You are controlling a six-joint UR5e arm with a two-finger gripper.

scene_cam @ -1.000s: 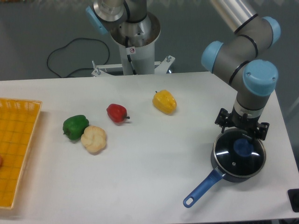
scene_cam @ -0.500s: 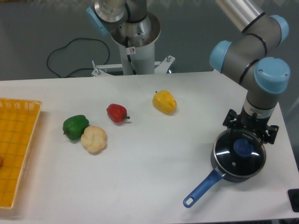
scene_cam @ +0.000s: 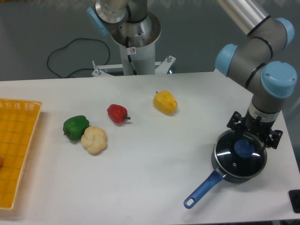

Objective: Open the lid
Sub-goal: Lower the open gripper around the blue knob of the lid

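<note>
The lid (scene_cam: pixel 239 156) is a clear glass disc with a silver rim and a round blue knob (scene_cam: pixel 243 148). It lies flat on the dark saucepan (scene_cam: pixel 225 174) at the table's right side. The pan's long blue handle (scene_cam: pixel 202 189) points toward the front left. My gripper (scene_cam: pixel 254 136) hangs over the lid's far right part, just behind and to the right of the knob. Its black fingers stand spread apart, open, with nothing between them. The fingertips are hard to make out against the dark lid.
A yellow pepper (scene_cam: pixel 165 102), a red pepper (scene_cam: pixel 117 113), a green pepper (scene_cam: pixel 75 127) and a pale cauliflower-like piece (scene_cam: pixel 94 139) lie across the middle of the table. An orange basket (scene_cam: pixel 14 154) sits at the left edge. The table's right edge runs close to the pan.
The arm and gripper have shifted to the right and slightly down toward the lid. The lid and pan have not moved.
</note>
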